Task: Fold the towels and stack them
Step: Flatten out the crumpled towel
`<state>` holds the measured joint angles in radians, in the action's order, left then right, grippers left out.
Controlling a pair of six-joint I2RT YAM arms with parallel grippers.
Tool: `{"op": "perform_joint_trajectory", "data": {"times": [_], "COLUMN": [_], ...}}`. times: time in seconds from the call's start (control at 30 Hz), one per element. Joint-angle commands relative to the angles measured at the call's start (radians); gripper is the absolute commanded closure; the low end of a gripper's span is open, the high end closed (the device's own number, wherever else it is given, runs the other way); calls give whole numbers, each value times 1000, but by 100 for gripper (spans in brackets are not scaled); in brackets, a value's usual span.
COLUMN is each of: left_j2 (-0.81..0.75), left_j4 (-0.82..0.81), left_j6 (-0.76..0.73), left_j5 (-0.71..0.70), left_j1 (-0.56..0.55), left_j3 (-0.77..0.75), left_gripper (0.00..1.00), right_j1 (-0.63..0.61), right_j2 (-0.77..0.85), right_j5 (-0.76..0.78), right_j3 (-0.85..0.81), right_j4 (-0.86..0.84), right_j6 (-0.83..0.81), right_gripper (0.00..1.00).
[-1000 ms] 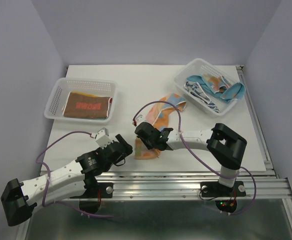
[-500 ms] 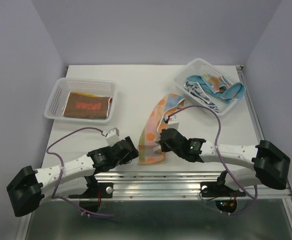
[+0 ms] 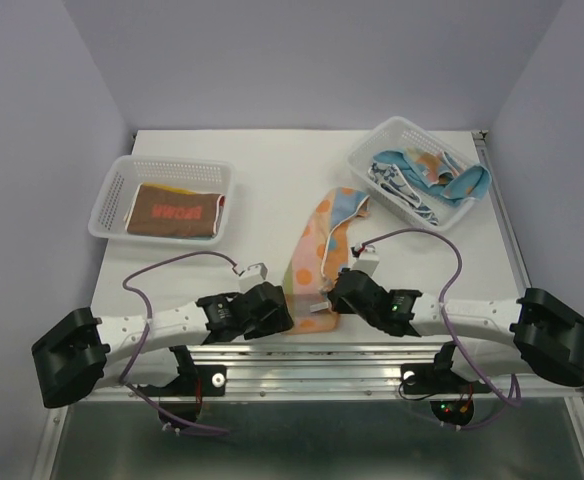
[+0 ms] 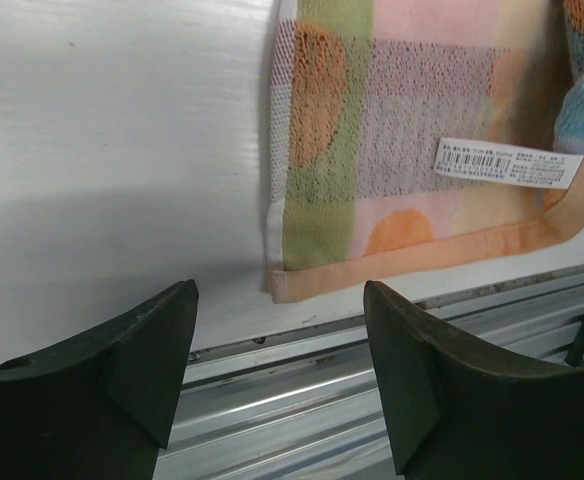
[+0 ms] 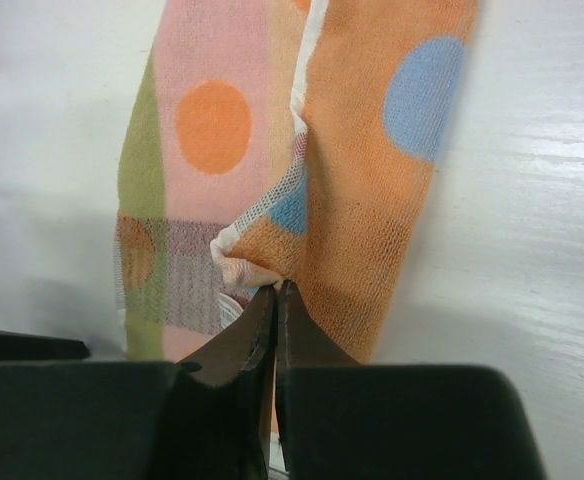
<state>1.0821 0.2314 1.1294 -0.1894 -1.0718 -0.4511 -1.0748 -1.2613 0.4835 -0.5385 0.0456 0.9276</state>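
A pastel-squares towel with orange and blue dots (image 3: 324,245) lies stretched from mid-table to the near edge. It also shows in the left wrist view (image 4: 412,140) and the right wrist view (image 5: 272,150). My right gripper (image 5: 275,290) is shut on a bunched corner of it, low over its near end (image 3: 334,298). My left gripper (image 4: 277,360) is open and empty just left of the towel's near corner (image 3: 272,312). A folded brown and orange-red towel (image 3: 172,212) lies in the left basket. Blue-white and pastel towels (image 3: 427,178) lie crumpled in the right basket.
The left white basket (image 3: 112,195) stands at the back left, the right white basket (image 3: 372,145) at the back right. A metal rail (image 3: 372,358) runs along the table's near edge. A white label (image 4: 507,165) is sewn on the towel.
The right gripper has drawn the towel's corner to the right. The left gripper has moved right to the towel's near left corner.
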Motion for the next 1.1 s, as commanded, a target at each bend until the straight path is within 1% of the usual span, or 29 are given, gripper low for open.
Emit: {"op": "perform_joint_trajectory", "data": {"times": [0.0,0.2,0.33,0.37,0.4,0.43,0.5,0.63,0.8,0.9,0.93,1.03,1.07], "left_j2": [24,134,229,246,260,281,298,332,334,256,192,80,-1], "left_j4": [26,80,98,124,135,147,166,181,204,220,220,194,178], "left_j6": [-17,-31,-34,-33,-30,-26,-19,0,0,-6,-13,-63,-109], "left_j5": [33,-16,-41,-51,-58,-71,-74,-93,-186,-264,-316,-390,-427], "left_j1": [-42,-66,-79,-83,-88,-97,-106,-125,-165,-169,-169,-171,-172], "left_j3": [-49,-124,-164,-182,-192,-196,-208,-210,-248,-305,-314,-363,-374], "left_gripper": [23,32,44,50,53,60,68,100,100,100,100,100,100], "right_j1": [-7,-7,-5,-7,-7,-7,-7,-7,-7,-7,-7,-7,-7], "right_j2": [22,30,37,42,43,48,59,79,120,187,236,312,362], "right_j5": [29,12,7,9,10,9,6,10,-5,-10,-6,3,15], "right_j3": [26,46,51,52,55,58,64,78,106,112,112,101,91], "right_j4": [-87,-122,-122,-124,-125,-127,-135,-141,-177,-222,-233,-263,-266], "right_j6": [40,37,37,39,39,39,39,42,13,-44,-56,-122,-140], "right_gripper": [99,99,99,99,99,99,99,99,99,99,99,99,99]}}
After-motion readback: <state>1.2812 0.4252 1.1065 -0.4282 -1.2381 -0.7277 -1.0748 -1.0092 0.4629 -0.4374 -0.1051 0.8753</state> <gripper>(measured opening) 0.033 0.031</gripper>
